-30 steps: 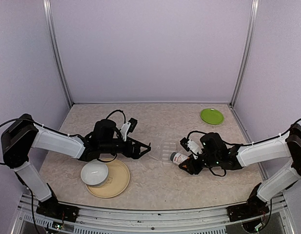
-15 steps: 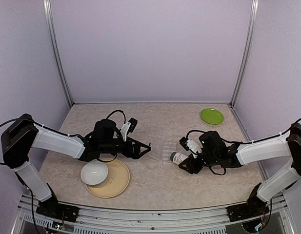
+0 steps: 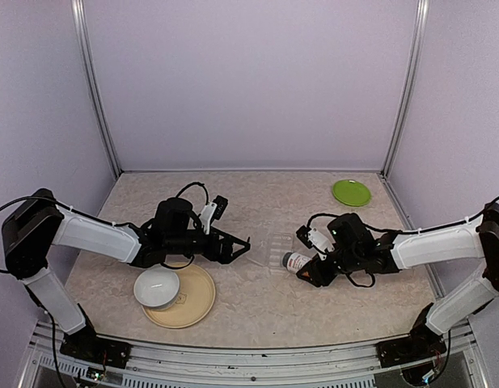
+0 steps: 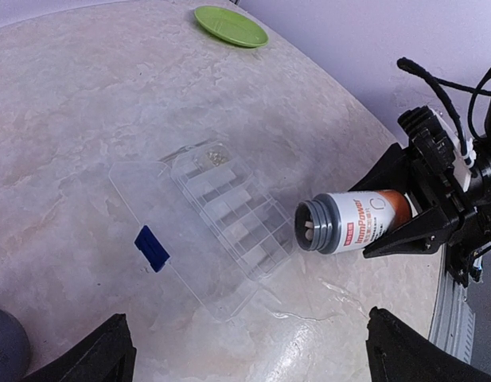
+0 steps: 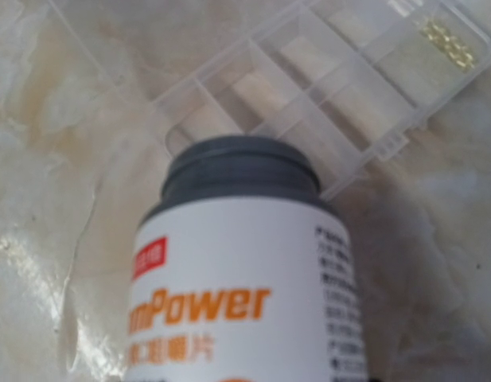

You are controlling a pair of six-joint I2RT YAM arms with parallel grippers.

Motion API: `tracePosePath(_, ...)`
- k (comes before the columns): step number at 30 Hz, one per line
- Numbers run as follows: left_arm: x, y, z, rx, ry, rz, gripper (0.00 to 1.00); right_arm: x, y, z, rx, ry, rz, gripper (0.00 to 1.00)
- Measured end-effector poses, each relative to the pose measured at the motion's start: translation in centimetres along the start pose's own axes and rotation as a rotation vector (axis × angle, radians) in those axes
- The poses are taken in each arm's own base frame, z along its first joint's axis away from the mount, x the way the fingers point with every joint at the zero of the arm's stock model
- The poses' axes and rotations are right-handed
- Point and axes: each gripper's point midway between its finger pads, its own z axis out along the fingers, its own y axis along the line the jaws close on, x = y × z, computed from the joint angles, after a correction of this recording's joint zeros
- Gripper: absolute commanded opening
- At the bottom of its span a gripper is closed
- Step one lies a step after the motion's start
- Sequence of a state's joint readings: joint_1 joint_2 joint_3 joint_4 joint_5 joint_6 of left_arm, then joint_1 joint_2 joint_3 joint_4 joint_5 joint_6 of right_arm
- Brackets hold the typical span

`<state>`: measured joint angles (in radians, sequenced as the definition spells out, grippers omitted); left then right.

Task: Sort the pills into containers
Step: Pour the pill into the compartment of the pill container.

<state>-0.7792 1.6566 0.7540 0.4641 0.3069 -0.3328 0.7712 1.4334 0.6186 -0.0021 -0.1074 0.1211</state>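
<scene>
The clear pill box (image 3: 275, 246) lies open in mid-table, its containers (image 4: 229, 215) mostly bare. A small pale cluster of pills (image 4: 213, 157) sits in the far end compartment (image 5: 448, 41). My right gripper (image 3: 312, 272) is shut on an orange-labelled, grey-necked bottle (image 3: 296, 261). The bottle is tipped on its side, its uncapped mouth (image 4: 309, 229) at the box's near corner (image 5: 325, 103), with a white pill showing inside. My left gripper (image 3: 244, 249) stands open just left of the box, nothing between its fingers (image 4: 110, 350).
A white bowl (image 3: 157, 287) rests on a tan plate (image 3: 196, 303) near the left arm. A green plate (image 3: 351, 192) lies at the back right. The box's lid (image 4: 161, 239) lies flat with a blue latch (image 4: 153, 247).
The right wrist has shifted very slightly; the bottle stays tipped at the box. The left arm has not moved.
</scene>
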Motion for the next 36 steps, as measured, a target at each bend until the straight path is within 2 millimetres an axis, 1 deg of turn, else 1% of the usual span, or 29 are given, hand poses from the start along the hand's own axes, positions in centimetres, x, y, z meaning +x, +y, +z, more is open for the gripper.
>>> tracePosePath(29,0.07,0.03,0.03,0.000,0.002,-0.001,0.99,-0.24,0.02,-0.04,0.002,0.052,0.006,0.14)
tracePosePath(36,0.07,0.03,0.03,0.000,0.002,-0.001,0.99,-0.56,0.05,-0.11,0.002,0.062,0.006,0.14)
